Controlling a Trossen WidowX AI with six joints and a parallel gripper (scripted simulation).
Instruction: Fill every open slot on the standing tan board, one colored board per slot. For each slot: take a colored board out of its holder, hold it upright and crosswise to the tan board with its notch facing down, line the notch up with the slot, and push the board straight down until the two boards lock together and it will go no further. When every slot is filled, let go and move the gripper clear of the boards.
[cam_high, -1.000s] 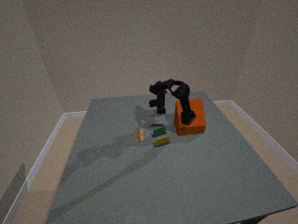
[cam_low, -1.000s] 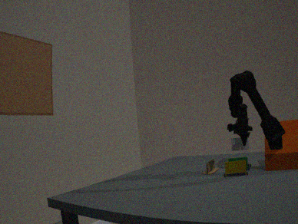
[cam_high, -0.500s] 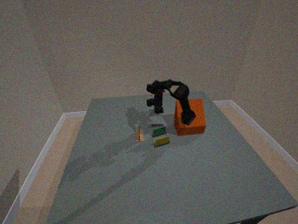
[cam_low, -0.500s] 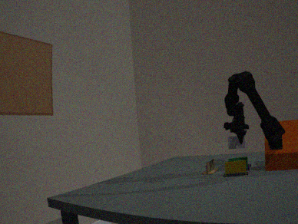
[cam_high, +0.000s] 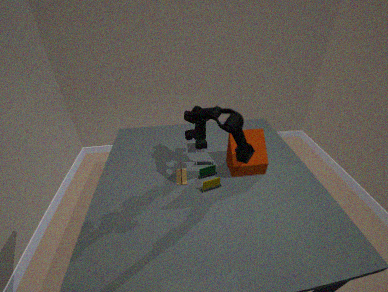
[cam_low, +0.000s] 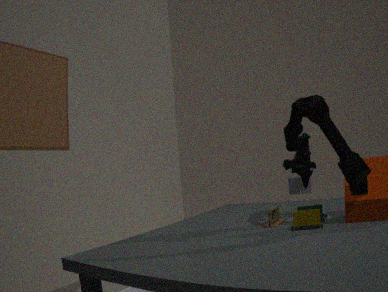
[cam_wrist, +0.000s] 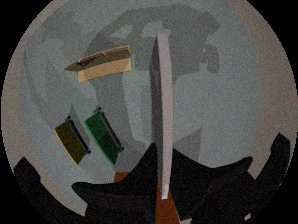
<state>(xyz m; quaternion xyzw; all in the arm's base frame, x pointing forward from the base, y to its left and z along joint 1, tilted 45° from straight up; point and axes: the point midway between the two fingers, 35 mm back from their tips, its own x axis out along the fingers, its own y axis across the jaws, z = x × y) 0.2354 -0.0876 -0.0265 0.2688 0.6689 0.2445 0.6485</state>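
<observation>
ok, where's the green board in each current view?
Top: the green board is just right of and below center, above the yellow board.
Exterior: lower right, mostly hidden behind the yellow board.
Wrist: left of center, right of the yellow board.
Shared landmark: the yellow board beside it.
</observation>
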